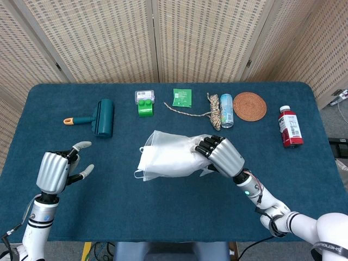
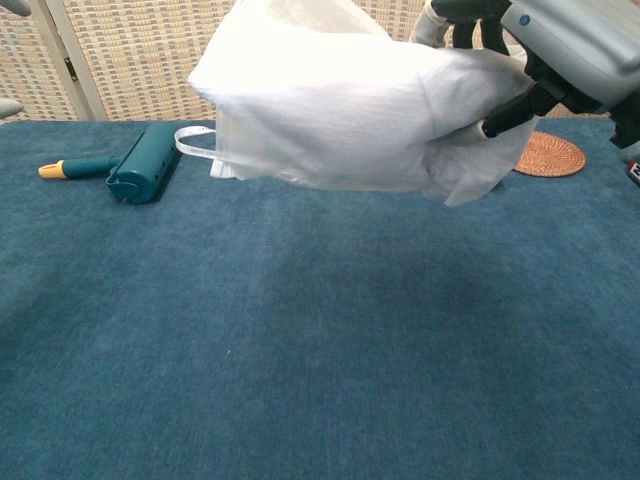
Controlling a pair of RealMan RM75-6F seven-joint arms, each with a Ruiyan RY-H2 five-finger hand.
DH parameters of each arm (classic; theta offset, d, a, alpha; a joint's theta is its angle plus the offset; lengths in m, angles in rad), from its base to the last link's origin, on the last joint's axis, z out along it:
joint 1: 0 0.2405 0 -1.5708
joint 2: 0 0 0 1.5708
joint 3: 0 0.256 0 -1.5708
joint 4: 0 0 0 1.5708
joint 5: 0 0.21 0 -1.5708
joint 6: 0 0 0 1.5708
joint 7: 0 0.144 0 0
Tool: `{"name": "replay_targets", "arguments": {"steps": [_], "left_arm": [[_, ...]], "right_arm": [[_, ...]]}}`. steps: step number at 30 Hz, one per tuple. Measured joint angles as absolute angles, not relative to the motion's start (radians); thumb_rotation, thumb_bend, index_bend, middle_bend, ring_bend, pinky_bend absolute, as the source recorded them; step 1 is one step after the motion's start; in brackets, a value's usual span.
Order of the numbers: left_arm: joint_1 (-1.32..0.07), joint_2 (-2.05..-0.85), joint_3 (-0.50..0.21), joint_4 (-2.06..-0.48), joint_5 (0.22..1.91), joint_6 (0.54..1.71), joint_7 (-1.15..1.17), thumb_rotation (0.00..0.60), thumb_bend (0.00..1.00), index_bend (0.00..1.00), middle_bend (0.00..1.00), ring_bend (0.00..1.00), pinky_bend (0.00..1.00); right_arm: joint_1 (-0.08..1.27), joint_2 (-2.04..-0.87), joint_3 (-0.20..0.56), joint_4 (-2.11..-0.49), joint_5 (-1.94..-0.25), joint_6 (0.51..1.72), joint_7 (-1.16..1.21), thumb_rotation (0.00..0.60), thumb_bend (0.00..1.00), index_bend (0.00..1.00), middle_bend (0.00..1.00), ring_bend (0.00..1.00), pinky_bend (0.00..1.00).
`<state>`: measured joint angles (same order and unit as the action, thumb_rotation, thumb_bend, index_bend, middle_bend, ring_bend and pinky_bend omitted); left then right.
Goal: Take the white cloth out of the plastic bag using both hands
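Observation:
My right hand (image 1: 222, 156) grips the closed end of a clear plastic bag (image 1: 166, 160) and holds it up off the table, lying sideways. The white cloth (image 2: 330, 110) fills the bag. The bag's mouth and its thin handle loop (image 2: 197, 143) point toward my left. In the chest view the right hand (image 2: 560, 50) sits at the top right, fingers wrapped over the bag (image 2: 470, 185). My left hand (image 1: 57, 169) hovers over the table's left front, fingers partly curled, holding nothing, well apart from the bag.
Along the far side stand a teal lint roller (image 1: 99, 117), a green block (image 1: 144, 107), a green packet (image 1: 182, 97), a rope bundle (image 1: 213, 110), a can (image 1: 226, 110), a woven coaster (image 1: 249, 106) and a red bottle (image 1: 290, 126).

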<state>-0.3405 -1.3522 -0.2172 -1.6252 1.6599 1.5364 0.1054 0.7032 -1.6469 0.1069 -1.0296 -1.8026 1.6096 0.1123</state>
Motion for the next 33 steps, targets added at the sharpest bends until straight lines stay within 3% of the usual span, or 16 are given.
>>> {"name": "replay_targets", "arguments": {"steps": [25, 33], "left_arm": [[-0.444, -1.359, -0.217, -1.618, 1.729, 1.505, 0.116, 0.6, 0.18, 0.35, 1.0, 0.9, 1.0], [-0.472, -1.368, -0.216, -1.63, 1.734, 1.495, 0.113, 0.6, 0.14, 0.34, 1.0, 0.9, 1.0]], "right_arm": [[0.739, -1.693, 0.117, -0.967, -1.809, 1.626, 0.145, 0.6, 0.54, 0.57, 0.68, 0.65, 0.72], [0.741, -1.704, 0.117, -0.947, -1.809, 1.639, 0.154, 0.6, 0.54, 0.57, 0.68, 0.65, 0.72]]}}
